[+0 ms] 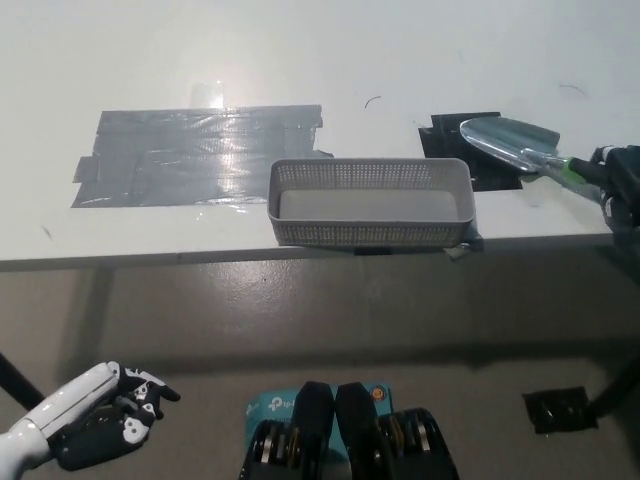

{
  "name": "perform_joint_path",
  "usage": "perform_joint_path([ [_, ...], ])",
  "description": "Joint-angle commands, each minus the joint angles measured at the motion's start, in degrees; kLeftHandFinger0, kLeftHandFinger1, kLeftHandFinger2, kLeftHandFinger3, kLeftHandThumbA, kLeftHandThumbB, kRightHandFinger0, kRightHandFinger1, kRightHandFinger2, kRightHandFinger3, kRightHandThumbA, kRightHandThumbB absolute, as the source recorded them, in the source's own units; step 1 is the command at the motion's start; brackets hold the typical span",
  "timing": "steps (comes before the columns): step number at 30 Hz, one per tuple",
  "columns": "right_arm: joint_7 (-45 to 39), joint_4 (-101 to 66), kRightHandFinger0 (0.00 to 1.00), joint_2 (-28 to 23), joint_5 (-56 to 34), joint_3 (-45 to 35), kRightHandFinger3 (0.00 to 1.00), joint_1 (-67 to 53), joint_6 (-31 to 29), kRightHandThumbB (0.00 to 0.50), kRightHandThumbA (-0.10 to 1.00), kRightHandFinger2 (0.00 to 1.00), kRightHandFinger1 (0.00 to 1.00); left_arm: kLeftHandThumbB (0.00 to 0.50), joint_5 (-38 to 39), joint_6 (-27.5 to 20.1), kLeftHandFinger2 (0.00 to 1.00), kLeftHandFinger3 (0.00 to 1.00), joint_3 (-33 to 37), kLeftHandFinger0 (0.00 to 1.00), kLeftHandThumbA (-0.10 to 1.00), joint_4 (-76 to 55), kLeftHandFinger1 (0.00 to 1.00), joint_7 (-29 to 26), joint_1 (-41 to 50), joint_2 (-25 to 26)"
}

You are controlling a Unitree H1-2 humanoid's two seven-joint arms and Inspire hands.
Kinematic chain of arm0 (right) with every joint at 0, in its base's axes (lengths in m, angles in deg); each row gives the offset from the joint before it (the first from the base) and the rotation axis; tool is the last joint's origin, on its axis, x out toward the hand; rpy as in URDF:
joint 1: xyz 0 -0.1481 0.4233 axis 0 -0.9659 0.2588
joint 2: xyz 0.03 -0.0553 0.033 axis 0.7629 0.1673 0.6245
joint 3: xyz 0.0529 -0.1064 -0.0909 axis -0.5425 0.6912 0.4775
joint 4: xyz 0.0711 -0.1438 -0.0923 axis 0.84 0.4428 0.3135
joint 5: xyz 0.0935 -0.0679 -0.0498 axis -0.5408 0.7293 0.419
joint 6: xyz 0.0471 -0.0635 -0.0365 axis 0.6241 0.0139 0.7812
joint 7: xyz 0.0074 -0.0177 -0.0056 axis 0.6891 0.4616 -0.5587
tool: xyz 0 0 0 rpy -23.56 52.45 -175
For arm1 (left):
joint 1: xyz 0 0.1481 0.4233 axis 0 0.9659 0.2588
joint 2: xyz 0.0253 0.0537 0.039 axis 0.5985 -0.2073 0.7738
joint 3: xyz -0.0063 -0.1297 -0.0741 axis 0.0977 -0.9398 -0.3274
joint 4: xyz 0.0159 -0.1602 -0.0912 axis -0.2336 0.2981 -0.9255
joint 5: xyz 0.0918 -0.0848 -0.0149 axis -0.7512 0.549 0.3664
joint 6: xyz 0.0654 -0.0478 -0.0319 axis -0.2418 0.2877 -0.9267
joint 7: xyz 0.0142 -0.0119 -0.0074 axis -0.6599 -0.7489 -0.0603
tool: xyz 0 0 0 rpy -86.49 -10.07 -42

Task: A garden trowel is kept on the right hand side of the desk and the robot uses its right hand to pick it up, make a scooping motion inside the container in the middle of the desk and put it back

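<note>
right hand is closed around the garden trowel handle at the desk's right edge, blade over black tape. mesh basket sits mid front edge. left hand rests below the desk, loosely open, empty.

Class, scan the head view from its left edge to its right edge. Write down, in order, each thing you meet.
white left hand → grey tape patch → mesh container → garden trowel → black right hand
</note>
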Motion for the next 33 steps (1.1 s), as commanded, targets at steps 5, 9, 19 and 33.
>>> perform_joint_path([
  [5, 1.6, -0.8, 0.0, -0.3, 0.0, -2.2, 0.28, 3.0, -0.3, 0.0, -0.1, 0.25, 0.16, 0.075, -1.2, 1.2, 0.71, 0.88, 0.2, 0.64, 0.35, -1.8, 0.64, 1.7, -0.4, 2.3],
  [9, 3.0, -0.6, 0.0, -0.8, 1.2, -2.1, 0.13, 4.7, -1.3, 0.0, -0.1, 0.48, 0.21, 0.07, -1.5, 1.2, 0.72, 0.89, 0.3, 0.64, 0.38, -1.8, 0.65, 1.9, -0.3, 2.3],
  [19, -1.7, -5.3, 0.05, -3.1, -3.3, -10.4, 0.54, 9.9, 1.5, 0.0, -0.1, 0.32, 0.21, 0.076, -2.0, 1.1, 0.73, 0.89, 0.3, 0.65, 0.44, -1.8, 0.66, 1.7, 1.0, 2.1],
  [33, -9.9, -9.5, 0.0, -6.8, -2.3, -11.2, 0.74, 12.9, 2.8, 0.1, -0.1, 0.18, 0.04, 0.104, -3.3, 1.2, 0.71, 0.87, 0.8, 0.76, 0.63, -1.4, 0.7, 2.6, 1.1, 2.7],
])
